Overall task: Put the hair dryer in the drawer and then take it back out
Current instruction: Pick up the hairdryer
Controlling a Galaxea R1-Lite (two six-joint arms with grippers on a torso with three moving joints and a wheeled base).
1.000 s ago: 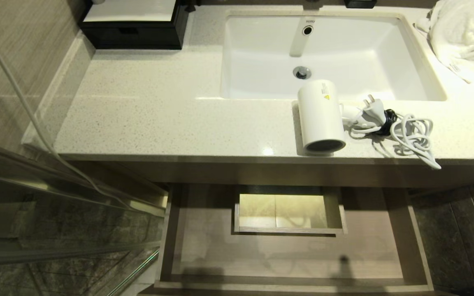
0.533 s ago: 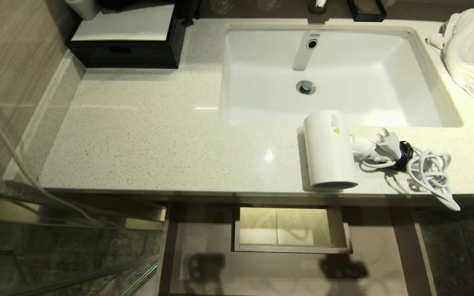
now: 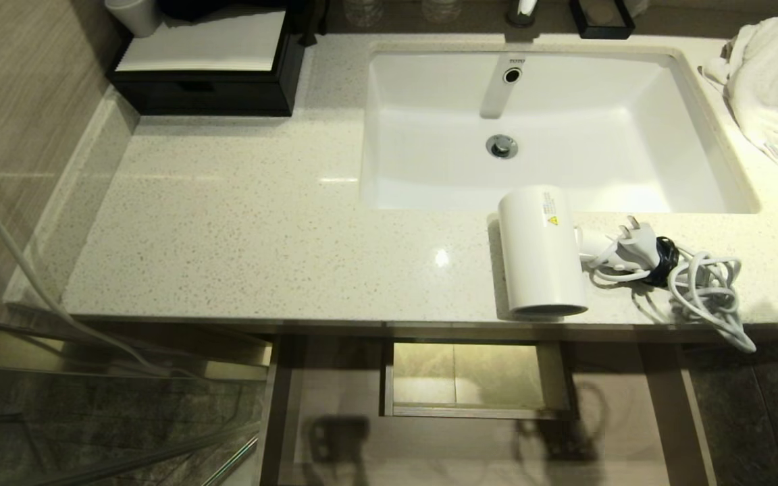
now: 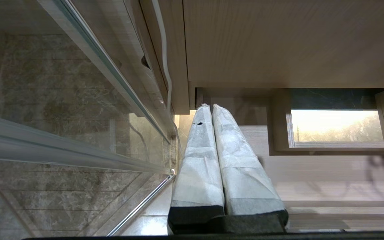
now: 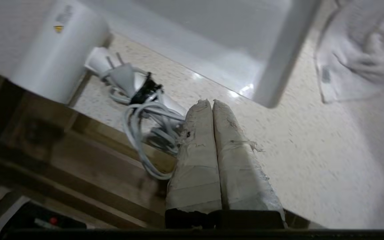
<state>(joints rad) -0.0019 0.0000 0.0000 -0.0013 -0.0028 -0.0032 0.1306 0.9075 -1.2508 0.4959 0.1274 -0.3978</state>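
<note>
Item: hair dryer (image 3: pixel 541 253), white, lying on the surface (image 3: pixel 261 223) at its front edge, barrel end toward me, just in front of the sink (image 3: pixel 564 121); cord (image 3: pixel 699 290) bundled beside it, one loop hanging over the edge. Item: drawer (image 3: pixel 335 405), open below, nothing visible in it, boxed cut-out (image 3: pixel 470 378) at mid-width. Item: my right end effector (image 5: pixel 210 101), fingers together, holding nothing, poised above the surface near the cord. Item: my left end effector (image 4: pixel 208 106), fingers together, parked low by the drawer. Step in hand, as I judge it: approach, before any grasp. Next move requires parting my right fingers and taking the barrel. Open room lies beside the cut-out; trailing cord may snag the edge.
</note>
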